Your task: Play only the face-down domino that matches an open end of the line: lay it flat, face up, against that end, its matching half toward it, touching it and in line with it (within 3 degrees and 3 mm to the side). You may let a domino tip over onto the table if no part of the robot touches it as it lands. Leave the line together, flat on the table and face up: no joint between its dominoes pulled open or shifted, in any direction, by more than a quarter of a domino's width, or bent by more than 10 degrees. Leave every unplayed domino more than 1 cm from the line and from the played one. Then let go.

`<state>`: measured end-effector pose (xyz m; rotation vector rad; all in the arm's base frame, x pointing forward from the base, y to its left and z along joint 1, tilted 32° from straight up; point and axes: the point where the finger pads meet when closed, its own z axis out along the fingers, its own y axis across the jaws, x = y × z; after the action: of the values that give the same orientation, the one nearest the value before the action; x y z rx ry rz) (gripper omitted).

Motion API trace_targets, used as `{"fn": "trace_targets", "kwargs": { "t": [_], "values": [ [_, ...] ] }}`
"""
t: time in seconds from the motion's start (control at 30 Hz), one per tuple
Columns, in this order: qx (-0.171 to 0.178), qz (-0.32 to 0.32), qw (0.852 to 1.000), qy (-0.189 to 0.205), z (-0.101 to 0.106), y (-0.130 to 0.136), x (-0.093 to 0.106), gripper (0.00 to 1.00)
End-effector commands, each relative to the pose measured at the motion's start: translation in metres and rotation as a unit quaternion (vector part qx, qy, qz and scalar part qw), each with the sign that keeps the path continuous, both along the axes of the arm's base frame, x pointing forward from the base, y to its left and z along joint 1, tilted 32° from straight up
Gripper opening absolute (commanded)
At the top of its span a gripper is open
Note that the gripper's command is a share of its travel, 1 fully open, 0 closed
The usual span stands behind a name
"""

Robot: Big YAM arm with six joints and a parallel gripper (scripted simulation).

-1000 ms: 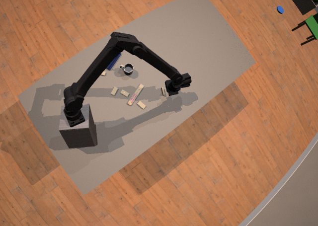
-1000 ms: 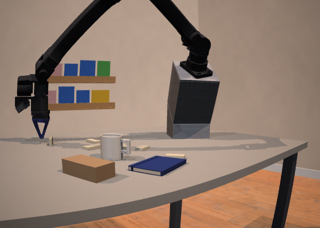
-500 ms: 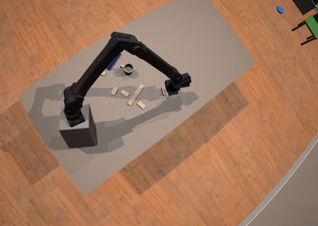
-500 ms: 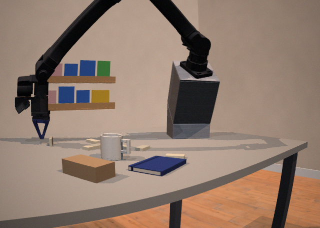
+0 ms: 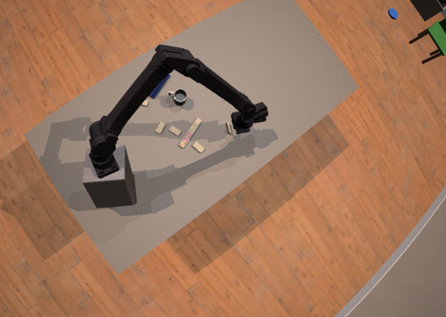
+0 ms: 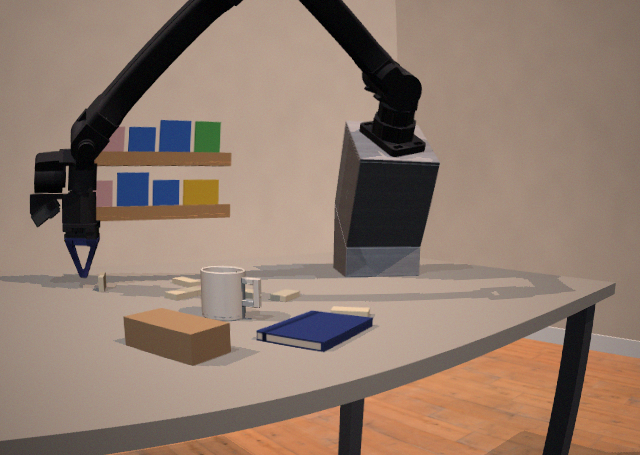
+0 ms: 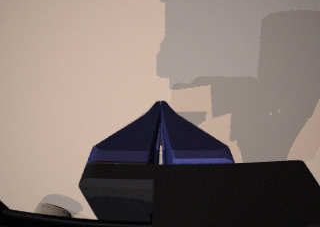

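Gripper (image 5: pixel 240 131) (image 6: pixel 83 275) (image 7: pixel 161 108) was fully closed, nothing in its fingers. Upright domino (image 5: pixel 228 127) (image 6: pixel 101 281) stood on edge just beside the fingertips, on the line's side; the line (image 5: pixel 189 132) lay farther out beyond it.

Black robot arm (image 5: pixel 139 90) (image 6: pixel 155 52), navy-blue gripper fingers (image 6: pixel 76 258), cream domino line (image 5: pixel 194 126) with pink markings, white mug (image 6: pixel 222 292), navy notebook (image 6: pixel 317 328) with off-white page edges, tan block (image 6: pixel 160 331).

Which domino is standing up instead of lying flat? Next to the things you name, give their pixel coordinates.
The lone one beside the shut jaws, the upright domino (image 5: pixel 228 127) (image 6: pixel 102 281), away from the line (image 5: pixel 189 132). It stands on edge; the other visible dominoes lie flat.
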<state>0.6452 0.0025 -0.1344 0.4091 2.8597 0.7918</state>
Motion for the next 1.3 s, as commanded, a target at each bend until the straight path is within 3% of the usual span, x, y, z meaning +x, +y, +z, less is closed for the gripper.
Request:
{"fn": "trace_targets", "kwargs": {
  "t": [0.0, 0.2, 0.23, 0.53, 0.77, 0.8, 1.27],
  "values": [
    [-0.001, -0.003, 1.000, -0.023, 0.013, 0.000, 0.021, 0.00],
    [-0.001, -0.003, 1.000, -0.023, 0.013, 0.000, 0.021, 0.00],
    [-0.001, -0.002, 1.000, -0.007, 0.006, -0.003, 0.005, 0.00],
    [-0.001, -0.002, 1.000, -0.022, 0.012, 0.001, 0.019, 0.00],
    [-0.001, -0.002, 1.000, -0.022, 0.012, 0.001, 0.019, 0.00],
    [-0.001, -0.002, 1.000, -0.006, 0.005, -0.003, 0.005, 0.00],
    [-0.001, -0.002, 1.000, -0.021, 0.010, 0.001, 0.018, 0.00]
  ]
}}
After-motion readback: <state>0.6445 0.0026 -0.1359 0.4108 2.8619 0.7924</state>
